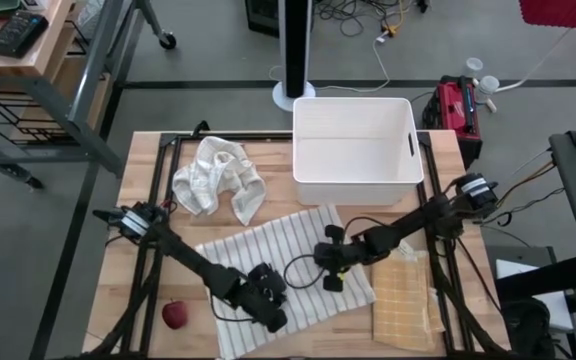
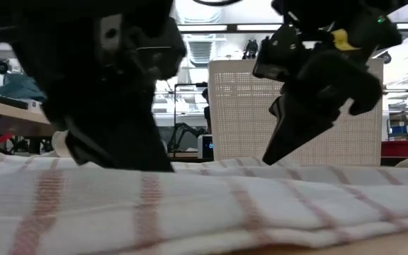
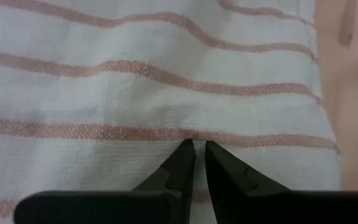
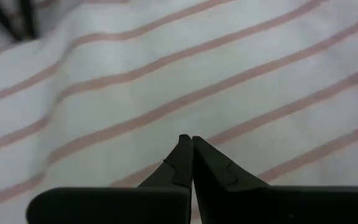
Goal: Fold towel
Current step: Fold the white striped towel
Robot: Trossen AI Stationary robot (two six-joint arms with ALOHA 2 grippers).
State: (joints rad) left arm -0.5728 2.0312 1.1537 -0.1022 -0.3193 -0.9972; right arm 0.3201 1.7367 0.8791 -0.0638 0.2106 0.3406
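Note:
A white towel with thin red stripes (image 1: 288, 270) lies spread on the wooden table, its layered near edge (image 2: 211, 212) resting on the tabletop. My left gripper (image 3: 199, 144) is down at the towel's near left part (image 1: 268, 305), its fingers a narrow slit apart with cloth in it. My right gripper (image 4: 187, 138) is shut, with its tips at the towel's surface near the right edge (image 1: 330, 268). In the low view the right tips (image 2: 268, 160) reach the towel's top line, and the left tips are hidden behind the cloth. My left gripper pinches a small bit of the towel's upper surface (image 3: 195, 138) between its two fingertips, beside a red stripe. The fingers slant down from above. The cloth around the tips lies flat and slack on the table. One layer or several, I cannot tell. My right gripper has its shut fingertips at the striped cloth (image 4: 185, 127), slanting down; whether they touch or pinch it, I cannot tell.
A crumpled white cloth (image 1: 218, 178) lies at the far left. A white bin (image 1: 356, 150) stands at the far middle. A yellow checked cloth (image 1: 405, 300) lies at the near right. A red apple (image 1: 175, 316) sits at the near left by the table's edge.

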